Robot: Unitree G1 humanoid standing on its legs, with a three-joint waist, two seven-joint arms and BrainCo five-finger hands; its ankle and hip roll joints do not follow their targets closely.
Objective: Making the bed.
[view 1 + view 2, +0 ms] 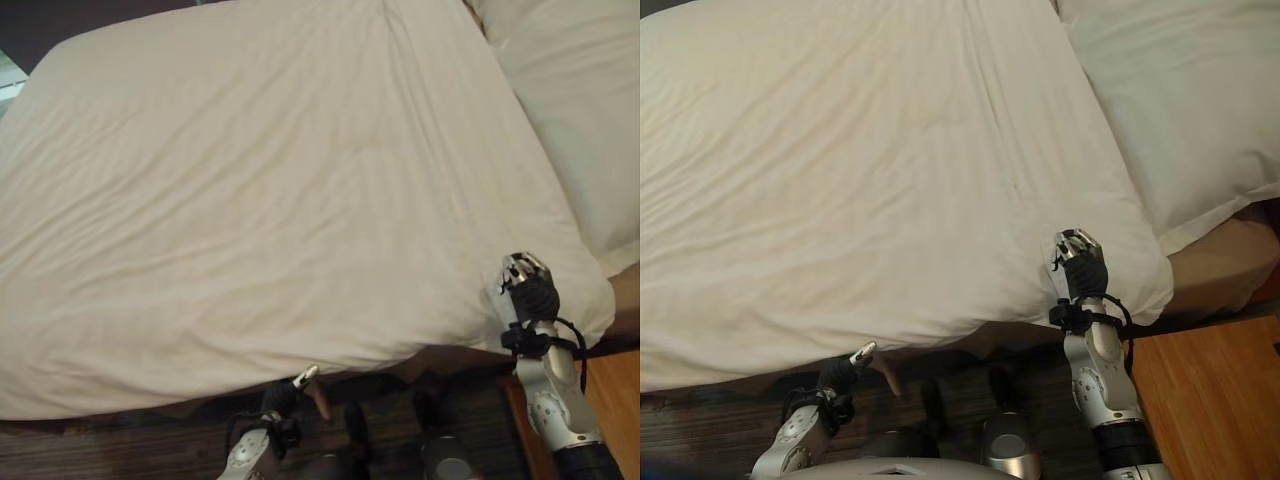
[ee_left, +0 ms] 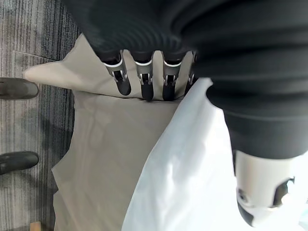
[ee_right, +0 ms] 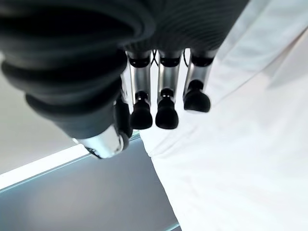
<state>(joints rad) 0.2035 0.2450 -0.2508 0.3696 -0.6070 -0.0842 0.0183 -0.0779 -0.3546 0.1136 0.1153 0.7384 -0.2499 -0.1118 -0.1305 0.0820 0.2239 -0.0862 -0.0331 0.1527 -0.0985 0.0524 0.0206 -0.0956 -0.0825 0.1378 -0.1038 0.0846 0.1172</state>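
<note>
A white duvet (image 1: 260,190) lay spread over most of the bed, its surface only lightly creased, its near edge hanging just past the mattress side. At the far right, a white pillow (image 1: 1180,100) rested at the head of the bed, its near edge overlapping the duvet's right margin. Beneath the duvet's near right corner a strip of tan sheet (image 1: 1225,265) showed on the mattress.

The right hand (image 1: 527,285) pinched the duvet's near right corner, back of the hand upward. In the right wrist view its fingers (image 3: 166,113) were bent, dark tips close together on the white cloth; the hand was closed and holding the duvet.

The left hand (image 1: 845,372) sat low at the near edge of the bed, just under the overhanging duvet, near the left of centre. In the left wrist view its fingers (image 2: 144,82) extended fairly straight, side by side, toward the tan bed skirt (image 2: 110,144), with the white duvet edge beside them; it held nothing.

Dark striped carpet (image 2: 33,53) lay along the near side, with a wooden nightstand top at the near right
</note>
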